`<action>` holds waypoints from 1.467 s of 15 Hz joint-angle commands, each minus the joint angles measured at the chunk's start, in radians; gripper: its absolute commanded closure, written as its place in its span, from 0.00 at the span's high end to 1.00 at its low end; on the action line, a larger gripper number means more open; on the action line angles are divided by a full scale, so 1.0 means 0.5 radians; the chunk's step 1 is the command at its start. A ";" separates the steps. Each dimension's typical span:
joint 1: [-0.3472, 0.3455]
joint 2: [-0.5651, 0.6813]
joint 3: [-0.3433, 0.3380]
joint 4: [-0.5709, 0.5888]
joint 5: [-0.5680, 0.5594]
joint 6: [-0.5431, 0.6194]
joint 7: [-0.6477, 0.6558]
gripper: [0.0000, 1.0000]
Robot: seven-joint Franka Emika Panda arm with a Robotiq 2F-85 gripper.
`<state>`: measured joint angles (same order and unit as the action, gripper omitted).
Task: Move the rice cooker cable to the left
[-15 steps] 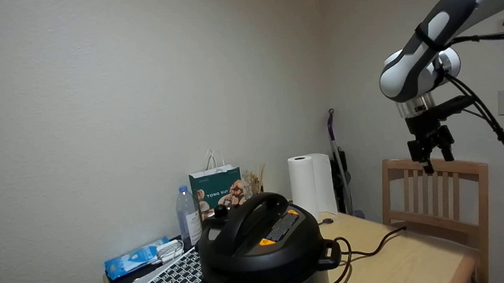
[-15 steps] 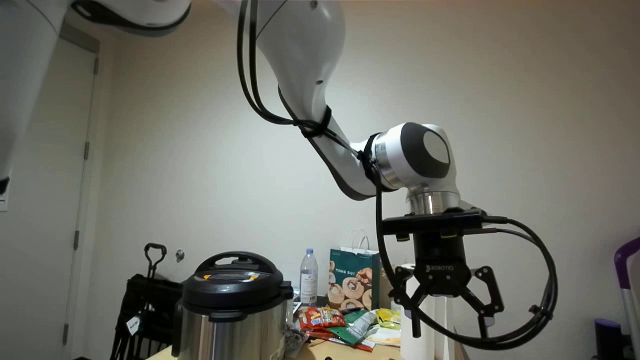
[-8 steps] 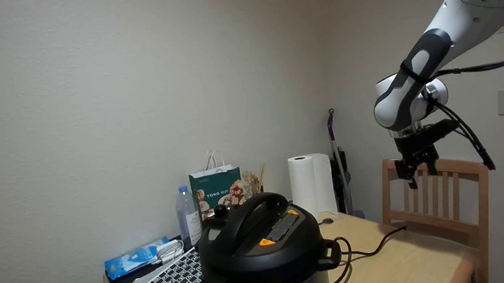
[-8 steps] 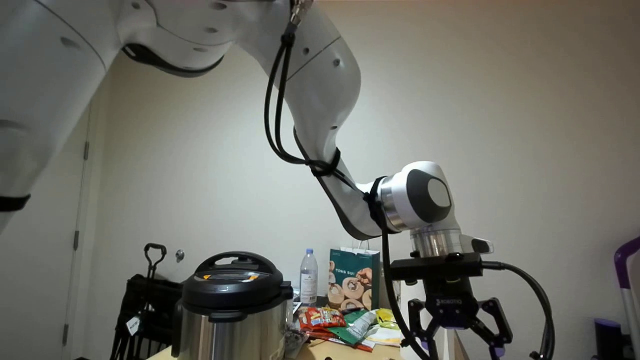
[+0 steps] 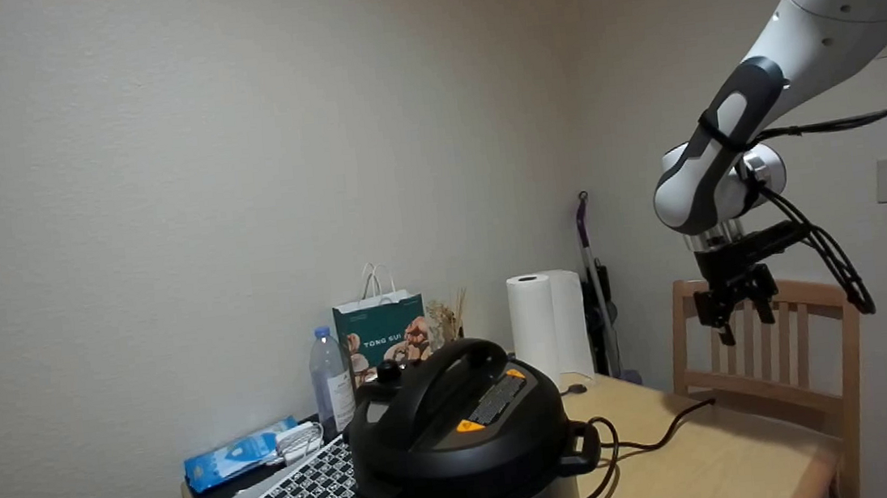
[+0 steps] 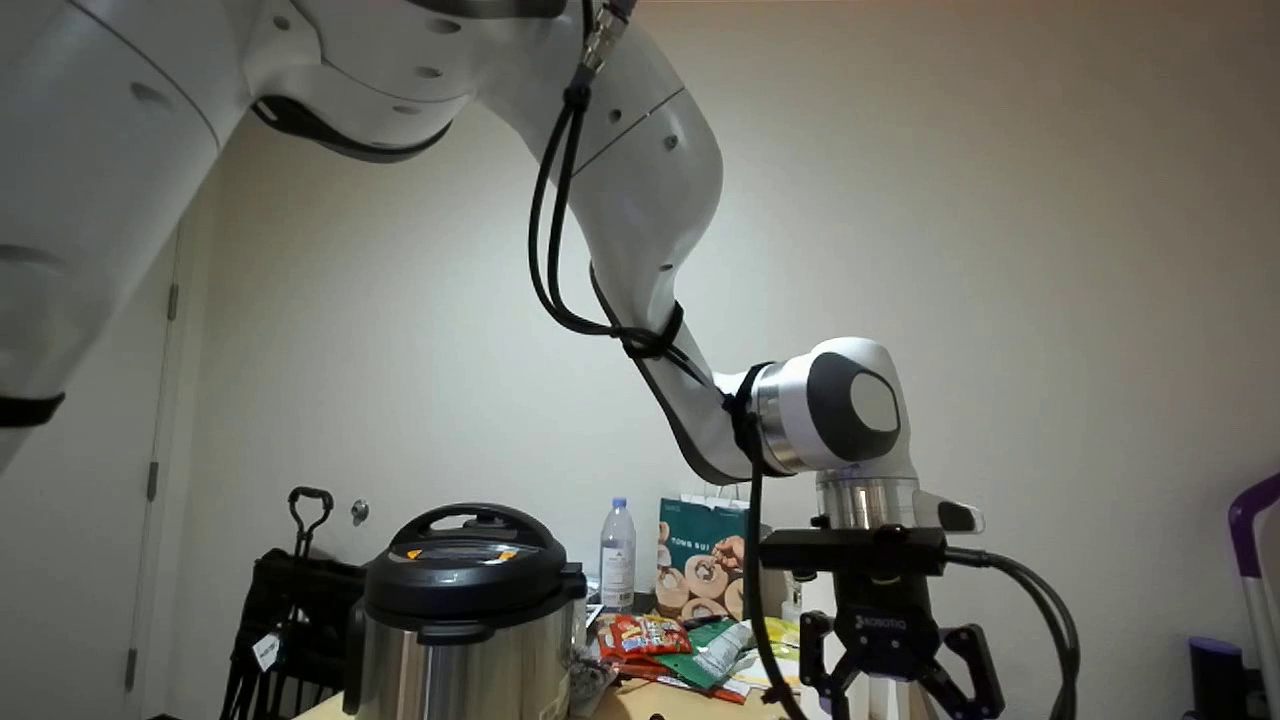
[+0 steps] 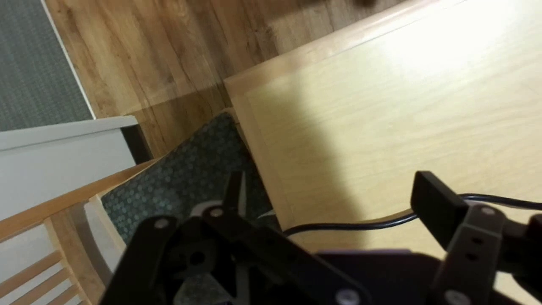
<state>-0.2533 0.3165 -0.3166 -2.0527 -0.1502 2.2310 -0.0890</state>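
Tabletop [image 7: 381, 135], cable [image 7: 347, 226] below spread claw [image 7: 332, 195], cooker [image 5: 463, 450] in both exterior views only

The black-lidded, silvery rice cooker [image 6: 465, 610] stands upright left of center in an exterior view. To its right are a bottle [image 6: 618, 558] and a green paper bag [image 6: 700, 558], colorful packets [image 6: 690, 652] lying in front. Farther right, the gripper [image 6: 908, 704] points downward, linkages spread apart, fingertips cropped.

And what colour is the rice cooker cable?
Glossy black; the rice cooker cable shows best in the wrist view.
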 commanded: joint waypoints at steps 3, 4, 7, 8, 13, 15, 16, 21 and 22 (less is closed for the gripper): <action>-0.038 0.041 0.060 -0.066 0.186 0.179 0.152 1.00; -0.035 0.063 0.063 -0.093 0.204 0.286 0.187 1.00; -0.032 0.090 0.063 -0.112 0.210 0.356 0.226 1.00; -0.022 0.127 0.063 -0.100 0.261 0.362 0.335 1.00; -0.010 0.338 0.064 -0.069 0.425 0.843 0.730 1.00; 0.034 0.349 0.005 -0.087 0.346 0.911 0.751 1.00; 0.013 0.336 0.037 -0.090 0.373 0.866 0.693 1.00; 0.020 0.474 0.036 0.009 0.375 0.889 0.696 1.00; 0.027 0.509 0.034 0.036 0.369 0.894 0.708 1.00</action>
<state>-0.2455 0.5088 -0.3002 -2.0838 0.0294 2.6728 0.2633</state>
